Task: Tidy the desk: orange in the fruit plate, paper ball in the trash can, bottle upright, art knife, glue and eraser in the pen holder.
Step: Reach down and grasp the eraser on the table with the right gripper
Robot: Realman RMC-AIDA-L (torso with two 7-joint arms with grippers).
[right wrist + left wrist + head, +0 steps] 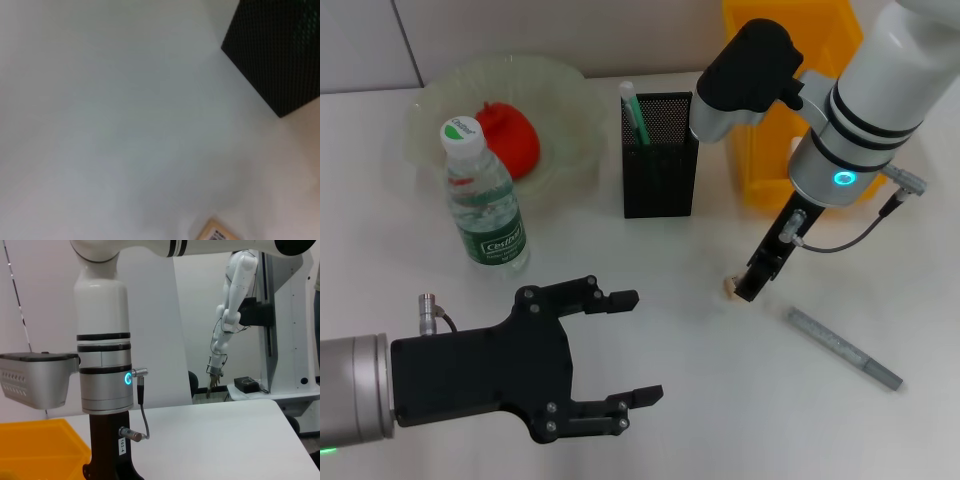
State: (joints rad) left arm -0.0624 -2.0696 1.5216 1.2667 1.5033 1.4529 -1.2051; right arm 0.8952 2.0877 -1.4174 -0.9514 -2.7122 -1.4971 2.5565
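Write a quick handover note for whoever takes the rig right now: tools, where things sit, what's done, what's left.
Left tool: open, idle, raised over the near desk.
Right tool: down at the eraser on the desk; grip unclear.
Done: red fruit in the plate, bottle upright, a green-and-white stick in the holder.
Left: eraser into the holder; the grey pen-like stick lies on the desk right of the eraser.
Paper ball not visible; bin behind the right arm.

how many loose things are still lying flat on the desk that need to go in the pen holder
2 in view: the eraser at the tip of the right tool, and a gray pen-like stick lying nearer the robot's right side. More may be hidden behind the arms.
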